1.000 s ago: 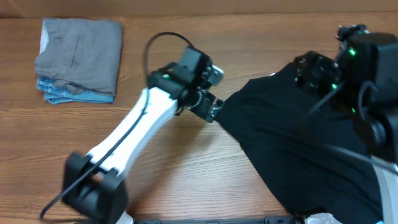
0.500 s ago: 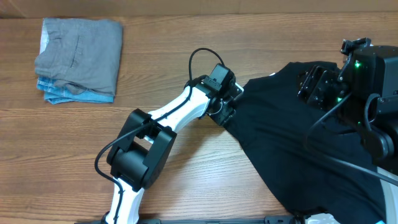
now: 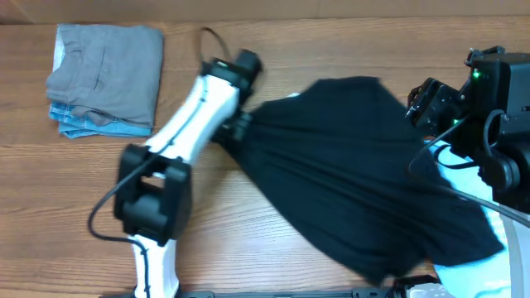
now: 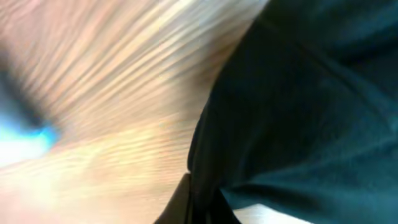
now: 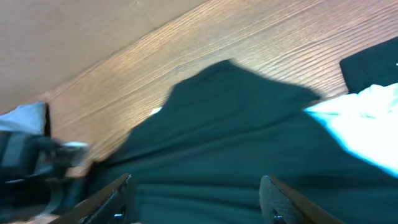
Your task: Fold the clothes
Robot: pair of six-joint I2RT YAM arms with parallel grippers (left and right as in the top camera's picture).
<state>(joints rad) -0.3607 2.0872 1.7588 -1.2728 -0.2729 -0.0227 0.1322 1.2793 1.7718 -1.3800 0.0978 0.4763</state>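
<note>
Across the right half of the table point(image 3: 248, 248) lies the black shirt point(image 3: 356, 174), spread loosely and not yet folded. Its long axis runs diagonally, from a drawn-out corner at the far left down to the near right edge of the table. A light blue tee point(image 3: 465, 159) shows from under its right side. A folded stack point(image 3: 103, 74) sits well apart at the far left corner.

The left gripper point(image 3: 238, 126) stands at the shirt's far-left corner, so the whole garment extends to the right of it and toward the near edge. Its jaws are closed together on that corner. The left wrist view is blurred, but it shows the black fabric gathering to a point at the bottom of the frame.

The right gripper point(image 5: 196, 183) hangs over the shirt's far-right edge with its fingers point(image 5: 121, 190) set apart and nothing between them. Contact with the cloth cannot be confirmed.

The left arm therefore controls one end of the long axis. The right arm is the nearer one to the opposite free corner, which a straightening pull or a first fold would probably require.
</note>
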